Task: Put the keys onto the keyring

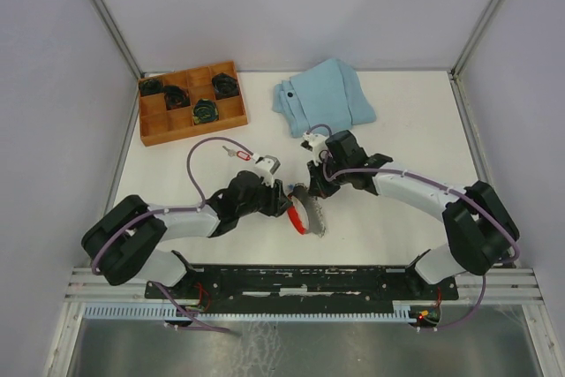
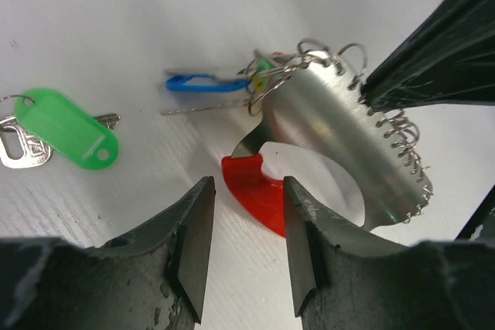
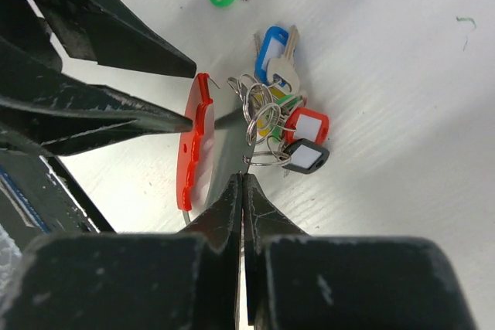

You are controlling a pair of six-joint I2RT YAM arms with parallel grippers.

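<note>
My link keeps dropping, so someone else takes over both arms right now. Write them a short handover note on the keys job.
The left fingers are open around the red end of the keyring.
The right fingers are shut, tips at the keyring's loop edge; whether they pinch a loop is unclear.
Done: a bunch of keys, with blue, red and black tags among them, appears hooked at one end of the loops.
Left: the green-tagged key lies loose on the table, on no loop.
</note>
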